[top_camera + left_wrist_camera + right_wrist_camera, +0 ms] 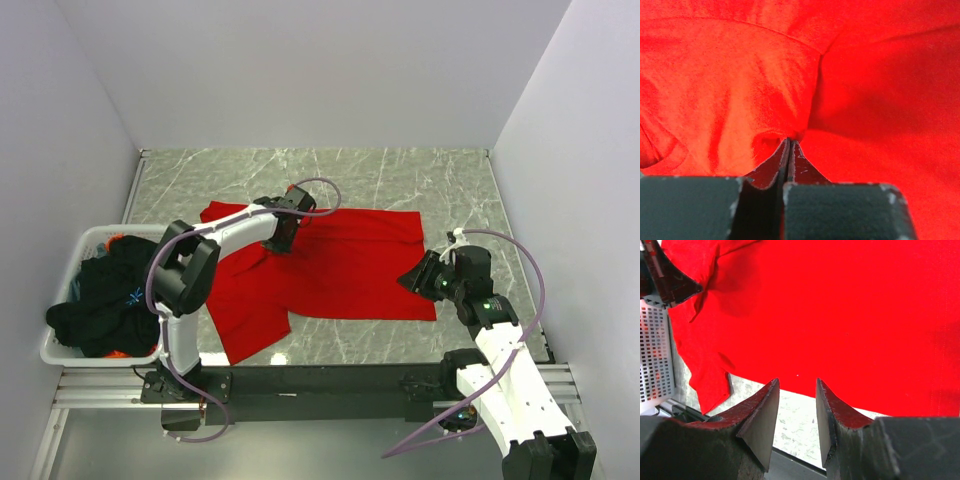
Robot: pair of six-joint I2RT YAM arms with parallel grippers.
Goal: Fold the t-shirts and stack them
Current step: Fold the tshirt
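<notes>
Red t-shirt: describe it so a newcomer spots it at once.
On the grey marbled table, look mid-table, right of the white basket at the left edge. The red t-shirt lies spread there, pinched by the left hand. It alone lies out on the table; the other shirts are black, orange and blue, heaped in the basket.

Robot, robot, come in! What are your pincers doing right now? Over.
Left pincer shut on plain red cloth t-shirt. Right pincer open at its edge, empty. Nothing else lies on it.
</notes>
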